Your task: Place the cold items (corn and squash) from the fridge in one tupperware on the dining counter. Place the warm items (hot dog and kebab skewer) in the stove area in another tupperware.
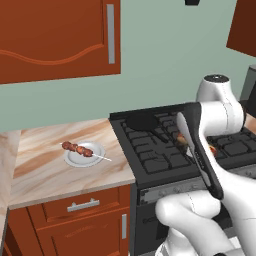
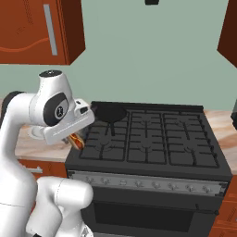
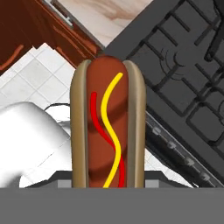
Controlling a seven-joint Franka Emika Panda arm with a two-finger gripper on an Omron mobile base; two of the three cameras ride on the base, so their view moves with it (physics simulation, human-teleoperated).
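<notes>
While the hand view has the gripper [image 3: 107, 181] closed part-way on the brown sausage in a tan bun with red and yellow stripes [image 3: 107, 131], the right base view places that hot dog above the black stove's [image 2: 152, 139] left edge. Left base view adds a skewer of dark red chunks [image 1: 79, 148] on a white plate [image 1: 85, 154], on the counter.

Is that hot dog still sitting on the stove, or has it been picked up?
Picked up: the hot dog hangs in the jaws above the floor, off the stove.
</notes>
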